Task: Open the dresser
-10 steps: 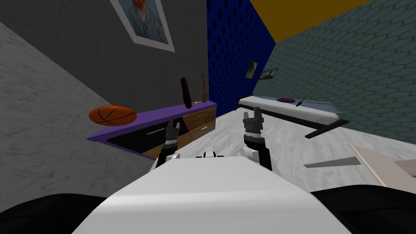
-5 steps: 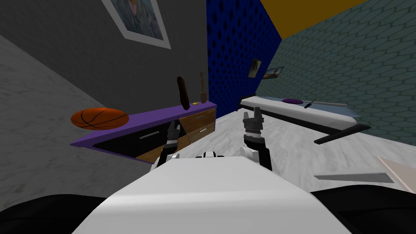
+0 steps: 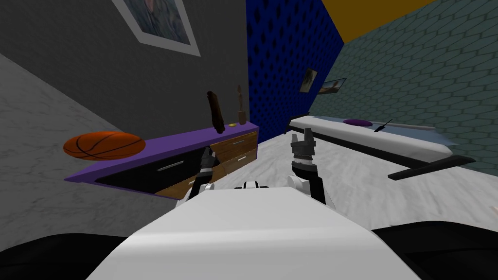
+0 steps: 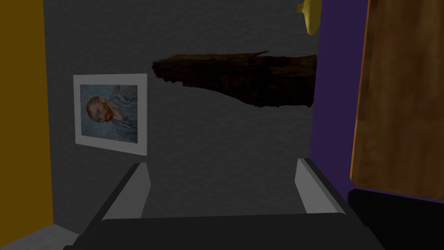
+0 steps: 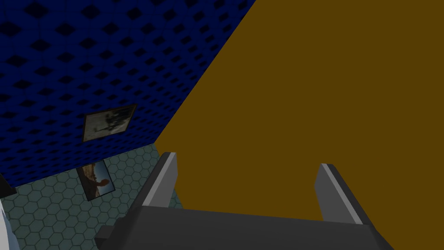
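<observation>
Dresser (image 3: 194,141): it stands against the dark grey wall ahead and to my left. It has a purple top, wooden drawer fronts (image 3: 239,146) with pale bar handles at the far end, and a black stretch (image 3: 146,172) with its own bar handle at the near end (I cannot tell whether that is a front or an opening).
On its top: a basketball (image 3: 104,146) sits at the near end. A dark brown rough-edged piece of wood (image 3: 215,112) stands upright towards the far end. Beyond it are a small brown figure (image 3: 240,111) and a small yellow thing (image 3: 232,125).
Left gripper (image 3: 206,158): it is low in front of the dresser, about where the black stretch meets the wooden fronts. I cannot tell whether it touches them.
Left fingers (image 4: 138,191): they are spread wide with nothing between them. My wrist camera looks past the purple top's edge, which lies just beside one finger, with a wooden front just beyond it.
Right gripper (image 3: 302,141): it is raised over the bare floor, well apart from the dresser, and its two blades stand wide apart and empty.
Open room: pale marbled floor (image 3: 350,175) lies between the dresser's front and a long low white slab on a black base (image 3: 369,138). The slab is off to my right and carries a purple cushion (image 3: 357,122).
Wall edge: a framed portrait (image 4: 110,113) hangs on the grey wall above the dresser.
</observation>
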Controlling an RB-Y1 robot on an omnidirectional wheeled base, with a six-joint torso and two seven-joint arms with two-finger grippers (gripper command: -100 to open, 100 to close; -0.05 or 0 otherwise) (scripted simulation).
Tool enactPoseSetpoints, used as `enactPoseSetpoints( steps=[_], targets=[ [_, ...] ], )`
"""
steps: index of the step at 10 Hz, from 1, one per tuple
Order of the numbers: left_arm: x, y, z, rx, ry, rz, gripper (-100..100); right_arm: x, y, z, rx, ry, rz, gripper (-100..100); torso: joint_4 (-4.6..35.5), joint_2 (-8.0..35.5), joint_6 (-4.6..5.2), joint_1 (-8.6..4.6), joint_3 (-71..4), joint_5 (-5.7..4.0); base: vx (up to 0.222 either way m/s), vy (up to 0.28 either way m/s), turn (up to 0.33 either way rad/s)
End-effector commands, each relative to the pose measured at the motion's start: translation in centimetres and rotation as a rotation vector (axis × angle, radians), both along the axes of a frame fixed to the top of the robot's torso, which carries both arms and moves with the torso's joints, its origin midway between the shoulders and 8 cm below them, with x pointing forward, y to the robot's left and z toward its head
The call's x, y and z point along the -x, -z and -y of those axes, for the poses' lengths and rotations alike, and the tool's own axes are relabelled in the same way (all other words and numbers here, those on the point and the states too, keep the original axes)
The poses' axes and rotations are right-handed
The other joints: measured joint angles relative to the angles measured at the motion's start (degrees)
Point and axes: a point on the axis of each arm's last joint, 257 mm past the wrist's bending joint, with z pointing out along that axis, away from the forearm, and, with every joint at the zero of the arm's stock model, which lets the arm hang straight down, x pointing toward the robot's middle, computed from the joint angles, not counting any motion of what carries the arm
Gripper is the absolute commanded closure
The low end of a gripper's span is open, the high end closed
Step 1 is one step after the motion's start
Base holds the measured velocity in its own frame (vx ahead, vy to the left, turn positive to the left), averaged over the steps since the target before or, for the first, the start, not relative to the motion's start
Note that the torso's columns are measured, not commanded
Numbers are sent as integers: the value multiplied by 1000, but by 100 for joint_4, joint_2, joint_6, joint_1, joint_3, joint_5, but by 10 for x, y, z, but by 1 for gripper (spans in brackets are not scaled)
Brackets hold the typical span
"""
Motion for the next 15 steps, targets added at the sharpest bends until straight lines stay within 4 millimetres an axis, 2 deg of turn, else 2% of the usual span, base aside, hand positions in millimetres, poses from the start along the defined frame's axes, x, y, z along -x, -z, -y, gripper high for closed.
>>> enactPoseSetpoints(
  steps=[1, 9, 15],
  targets=[
    [-5, 19, -9, 19, -16, -39, -100, 0, 0, 0, 0, 0, 0, 0, 1, 5, 0, 2, 3, 1, 121, -61, 35],
    [-17, 84, -47, 97, -79, -171, -100, 0, 0, 0, 0, 0, 0, 0, 2, 6, 0, -5, 4, -1, 140, -103, 46],
    [-19, 141, -73, 193, -140, -274, -100, 0, 0, 0, 0, 0, 0, 0, 0, -1, 0, -14, -1, -4, 165, -114, 53]
  ],
)
